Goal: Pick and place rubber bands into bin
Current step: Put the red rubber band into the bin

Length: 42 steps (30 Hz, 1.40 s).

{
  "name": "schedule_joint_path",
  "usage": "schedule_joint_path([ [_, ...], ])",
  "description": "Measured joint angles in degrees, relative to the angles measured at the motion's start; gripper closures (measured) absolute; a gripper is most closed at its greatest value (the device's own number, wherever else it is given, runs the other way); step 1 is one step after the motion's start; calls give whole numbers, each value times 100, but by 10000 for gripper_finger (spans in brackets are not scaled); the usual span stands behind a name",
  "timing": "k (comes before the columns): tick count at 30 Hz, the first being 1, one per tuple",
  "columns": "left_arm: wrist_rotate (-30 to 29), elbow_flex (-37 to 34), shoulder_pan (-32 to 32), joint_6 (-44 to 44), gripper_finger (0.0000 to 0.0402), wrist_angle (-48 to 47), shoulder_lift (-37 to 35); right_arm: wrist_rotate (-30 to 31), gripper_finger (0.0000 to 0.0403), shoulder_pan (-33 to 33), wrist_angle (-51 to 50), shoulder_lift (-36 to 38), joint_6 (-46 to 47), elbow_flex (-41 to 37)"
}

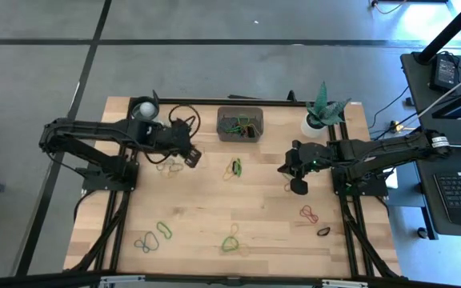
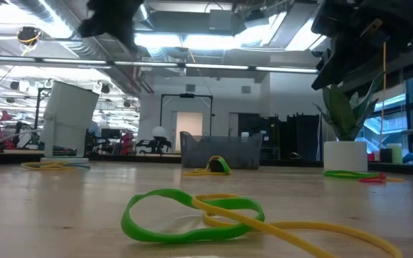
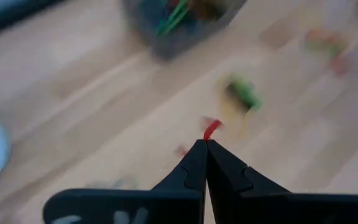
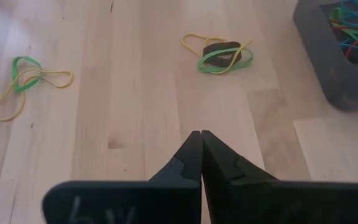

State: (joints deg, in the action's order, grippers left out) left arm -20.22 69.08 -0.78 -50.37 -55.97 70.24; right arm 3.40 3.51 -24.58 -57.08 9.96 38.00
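Note:
The bin [image 1: 240,122] stands at the table's far middle with several rubber bands inside. My left gripper [image 3: 202,144] hangs above the table to the bin's near left [image 1: 192,158], shut on a red rubber band [image 3: 211,129]. My right gripper [image 4: 197,134] waits shut with nothing in it, above the table's right half [image 1: 298,186]. Loose rubber bands lie flat on the wood: a green-and-yellow one [image 1: 235,168] just in front of the bin, yellow ones [image 1: 169,166] under the left arm, and a red one [image 1: 309,213] near the right. My left gripper pinches the red rubber band between its two fingertips. Only a short red end [image 3: 212,126] sticks out past the tips. The fingers slant down toward the table. The band is lifted clear of the wood; the view is blurred, so its other end cannot be told.
A white cup [image 1: 145,110] stands at the far left, a white plant pot [image 1: 314,124] at the far right. More bands lie near the front edge: green and blue [image 1: 154,234], green [image 1: 230,242], black [image 1: 324,232]. Bare wood lies in the middle.

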Motion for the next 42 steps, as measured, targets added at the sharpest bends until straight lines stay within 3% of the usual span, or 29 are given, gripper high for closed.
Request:
schedule_joint_path([
  [6, -192, 244, 121, 1385, 399, 1999, 58, 0, 401, 0, -55, 0, 0, 0],
  [10, -79, 676, 490, 2130, 399, 2545, 360, 0, 401, 0, -57, -1, 0, 1],
  [24, 1803, 2852, 2260, 4406, 398, 2129, 2827, 0, 401, 0, -60, -2, 338, 2],
  [31, 2158, 3001, 2762, 4989, 398, 1523, 3747, 21, 401, 0, -59, -2, 642, 2],
  [36, 1979, 3006, 2970, 5286, 398, 859, 4115, 301, 401, 0, -59, -2, 827, 4],
  [42, 1778, 3014, 3100, 5556, 398, 906, 4625, 801, 401, -1, -55, -2, 953, 4],
])
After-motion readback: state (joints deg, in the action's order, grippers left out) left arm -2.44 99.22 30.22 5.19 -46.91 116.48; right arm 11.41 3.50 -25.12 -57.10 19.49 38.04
